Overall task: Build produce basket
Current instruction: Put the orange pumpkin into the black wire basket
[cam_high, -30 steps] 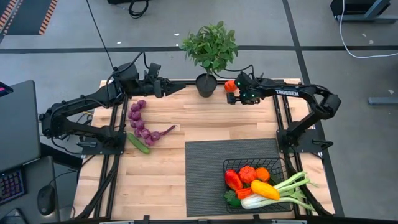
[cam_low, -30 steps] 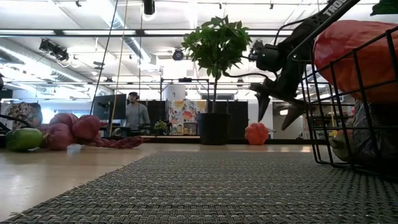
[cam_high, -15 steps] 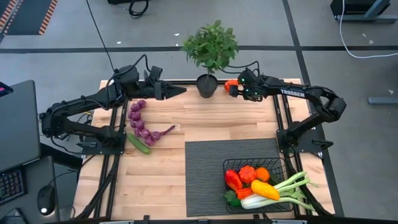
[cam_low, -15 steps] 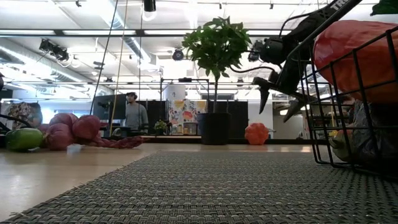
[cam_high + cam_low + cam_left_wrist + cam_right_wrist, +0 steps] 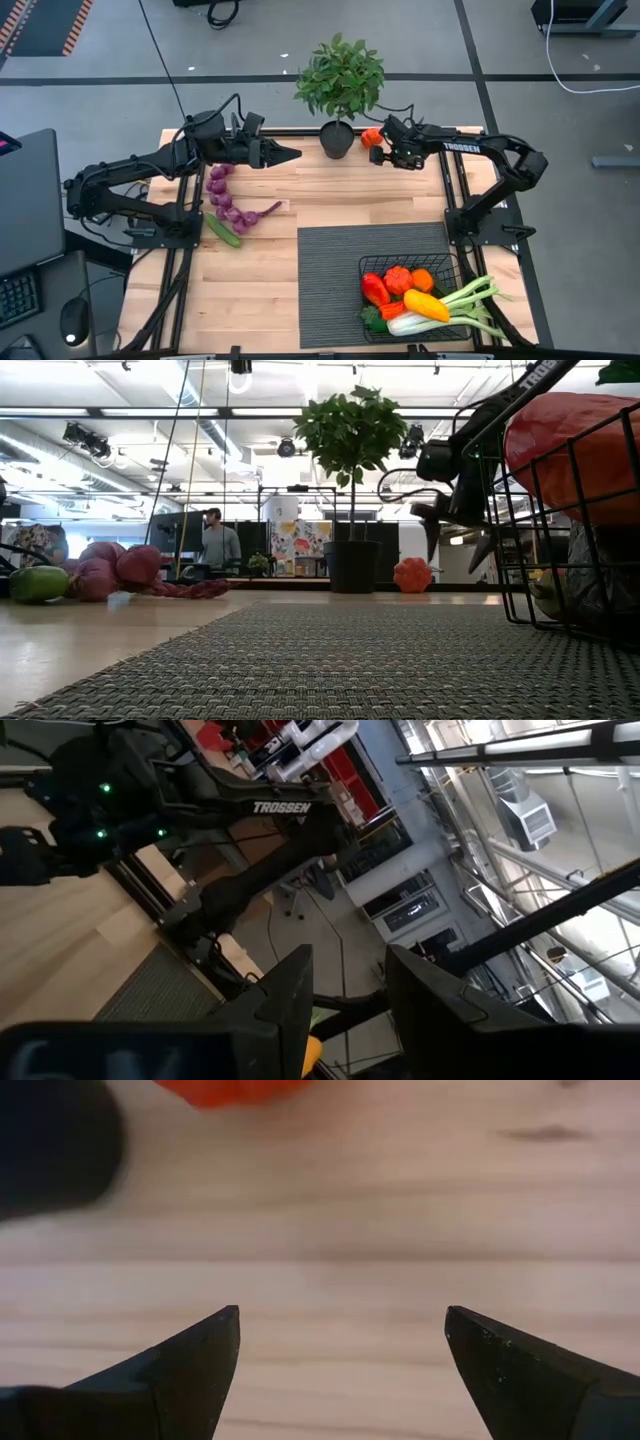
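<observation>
The right tool (image 5: 378,150), fingers spread, hung over the table (image 5: 300,200) just short of the red-orange vegetable (image 5: 371,137) at twelve o'clock; straddling it squarely looked wisest

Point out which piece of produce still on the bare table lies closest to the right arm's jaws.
The small orange-red fruit at the table's far edge, beside the plant pot. It sits just ahead of the right gripper; the purple vegetables and cucumber lie far across.

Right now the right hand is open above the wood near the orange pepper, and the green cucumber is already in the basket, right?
Not quite. The high view shows the green cucumber on the table by the purple produce, outside the basket. The right hand is open near the orange pepper.
</observation>
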Controlling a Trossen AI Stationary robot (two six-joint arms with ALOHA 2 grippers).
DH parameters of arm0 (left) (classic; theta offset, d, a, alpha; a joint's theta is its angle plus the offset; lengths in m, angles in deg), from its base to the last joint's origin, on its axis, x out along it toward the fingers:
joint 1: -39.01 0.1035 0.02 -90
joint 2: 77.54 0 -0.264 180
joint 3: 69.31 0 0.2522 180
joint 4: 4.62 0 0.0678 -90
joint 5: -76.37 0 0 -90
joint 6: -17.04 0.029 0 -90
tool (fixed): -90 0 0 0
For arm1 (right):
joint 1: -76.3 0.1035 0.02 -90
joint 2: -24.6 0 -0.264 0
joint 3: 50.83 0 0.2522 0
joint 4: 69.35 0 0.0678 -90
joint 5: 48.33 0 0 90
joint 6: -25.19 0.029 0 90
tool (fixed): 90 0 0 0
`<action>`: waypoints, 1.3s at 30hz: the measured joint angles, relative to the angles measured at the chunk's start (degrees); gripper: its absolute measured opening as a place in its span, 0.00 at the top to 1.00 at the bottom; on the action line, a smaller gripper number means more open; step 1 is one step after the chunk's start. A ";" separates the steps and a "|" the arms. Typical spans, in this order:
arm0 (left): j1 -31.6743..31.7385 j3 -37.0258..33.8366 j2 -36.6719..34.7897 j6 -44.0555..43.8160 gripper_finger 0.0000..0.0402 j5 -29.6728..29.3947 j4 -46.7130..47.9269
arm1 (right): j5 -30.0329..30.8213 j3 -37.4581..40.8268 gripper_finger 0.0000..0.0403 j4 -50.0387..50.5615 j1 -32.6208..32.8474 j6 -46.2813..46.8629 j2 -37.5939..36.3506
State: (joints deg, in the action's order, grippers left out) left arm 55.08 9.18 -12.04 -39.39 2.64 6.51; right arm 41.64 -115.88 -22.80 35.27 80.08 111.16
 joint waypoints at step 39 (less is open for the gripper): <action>-3.14 0.00 0.00 3.05 0.67 -0.08 2.39 | 3.86 0.09 0.09 -26.54 -1.64 9.57 6.23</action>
State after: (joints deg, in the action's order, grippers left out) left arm 51.94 9.18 -12.04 -36.34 2.56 8.89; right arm 45.50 -115.79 -49.34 33.63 89.65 117.39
